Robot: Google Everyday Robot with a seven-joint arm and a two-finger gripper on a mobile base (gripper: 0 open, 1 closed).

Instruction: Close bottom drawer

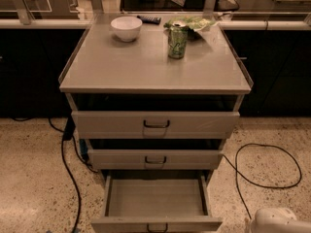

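Observation:
The bottom drawer [155,198] of the grey-beige cabinet is pulled far out toward me and is empty inside. Its front panel with a small dark loop handle [157,227] sits at the lower edge of the camera view. The medium-width drawer [155,159] above it and the widest drawer [155,124] at the top stand slightly out. My gripper is out of view; only a white rounded part of my arm [278,222] shows at the bottom right, to the right of the bottom drawer's front.
On the cabinet top [146,67] stand a white bowl [126,28], a green can [177,41], a green bag [192,22] and a dark remote [149,19]. Black cables lie on the speckled floor at the left [68,169] and the right [267,169]. Dark counters stand behind.

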